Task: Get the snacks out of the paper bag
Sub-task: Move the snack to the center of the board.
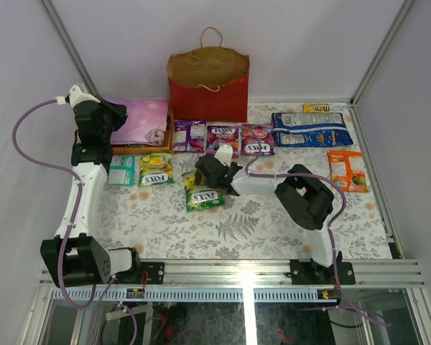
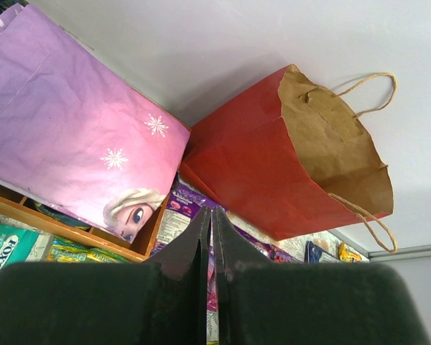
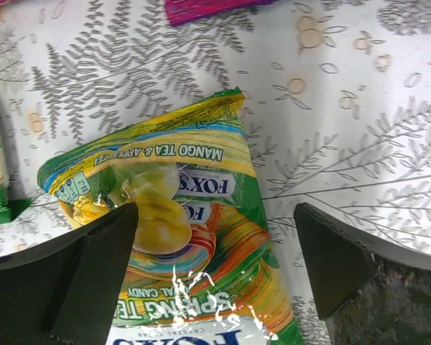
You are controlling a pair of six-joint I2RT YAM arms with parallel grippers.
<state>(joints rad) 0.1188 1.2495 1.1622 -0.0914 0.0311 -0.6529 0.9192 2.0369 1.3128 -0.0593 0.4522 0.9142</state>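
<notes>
Green Fox's candy bag (image 3: 179,172): flat on table (image 1: 258,223) centre, at 6 o'clock from paper bag (image 1: 208,90).
Likely light, soft, glossy-slick, lumpy with loose sweets; take by crimped end seam. Right pincer (image 3: 215,244) spread wide over it, gripping nothing; left pincer (image 2: 212,215) pressed shut, empty, at 10 o'clock.

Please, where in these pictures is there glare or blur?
Right wrist: white glare on the glossy green Fox's bag, print readable. Left wrist: the shut left tool is dark and soft up close; the red paper bag is sharp. Top external: even light, a bright streak below the front rail.
</notes>
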